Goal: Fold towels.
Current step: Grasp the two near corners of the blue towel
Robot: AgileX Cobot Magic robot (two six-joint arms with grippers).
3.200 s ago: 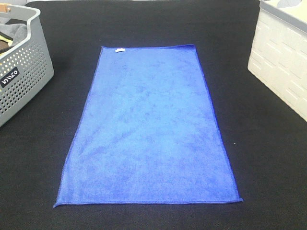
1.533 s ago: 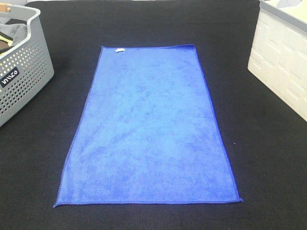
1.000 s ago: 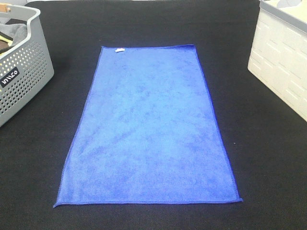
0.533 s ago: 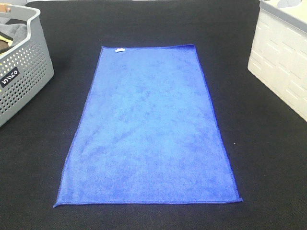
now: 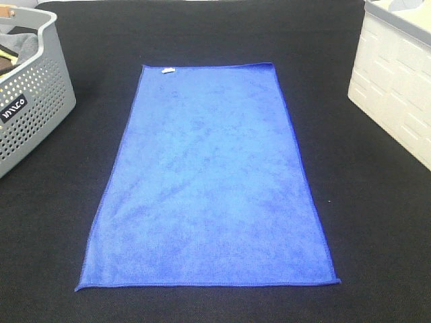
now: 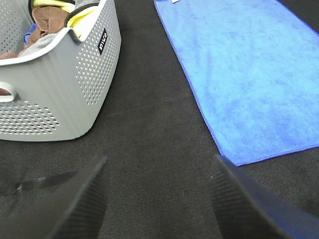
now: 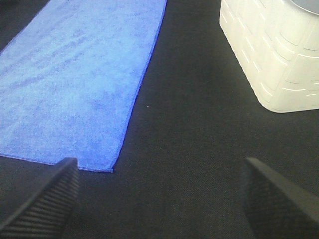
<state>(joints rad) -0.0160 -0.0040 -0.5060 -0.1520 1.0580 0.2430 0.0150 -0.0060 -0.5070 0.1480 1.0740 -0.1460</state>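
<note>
Blue towel (image 5: pixel 212 182) lay flat, fully unfolded, mid black bench (image 5: pixel 377 222) between grey basket (image 5: pixel 34 114) and white crate (image 5: pixel 397 87); left fingers (image 6: pixel 79 209) gaped partway and right fingers (image 7: pixel 45 204) wide, empty, near its near corners, no fold begun.

We see only part of the grey basket (image 5: pixel 40 101), cut by the high view's left edge; its wall hides most of the cloths (image 6: pixel 47 22), and its label (image 5: pixel 13 108) can't be read for sure. The white crate (image 5: pixel 397 87) runs off the right edge. The left gripper (image 6: pixel 158 167) and right gripper (image 7: pixel 159 164) show only 2 fingertips each.
</note>
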